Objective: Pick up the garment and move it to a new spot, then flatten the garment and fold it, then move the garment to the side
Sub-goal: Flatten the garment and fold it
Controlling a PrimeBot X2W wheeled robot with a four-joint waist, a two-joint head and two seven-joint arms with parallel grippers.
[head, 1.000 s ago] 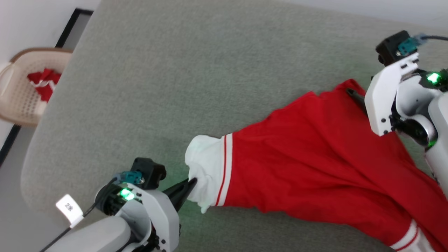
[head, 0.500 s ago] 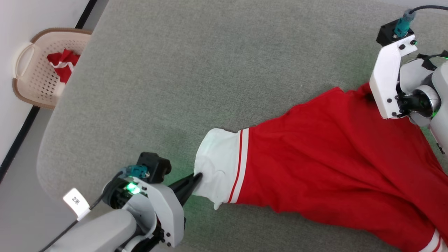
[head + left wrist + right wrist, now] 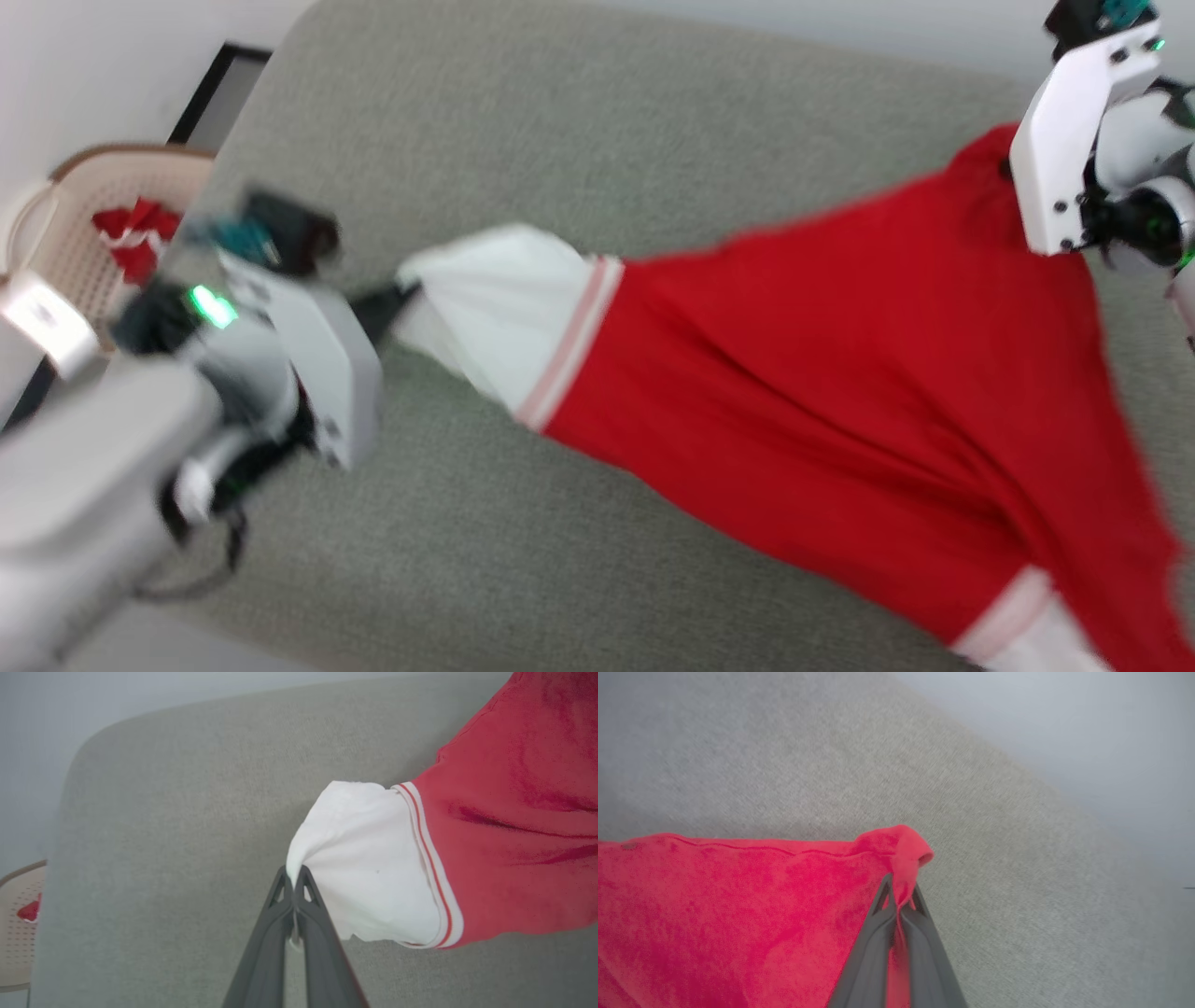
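Garment (image 3: 840,373) is stretched between my two claws. My left gripper (image 3: 294,875) is pinched tight on the rim of its white sleeve (image 3: 364,868), and my right gripper (image 3: 901,896) is clamped on a bunched red corner at the far right. The red body sags over the right half of the grey padded surface (image 3: 579,121), with open room to the left. Past the rounded left edge sits a beige basket (image 3: 65,271) holding a small red cloth (image 3: 131,229).

Head looks down; close wrist views share the garment (image 3: 840,392).
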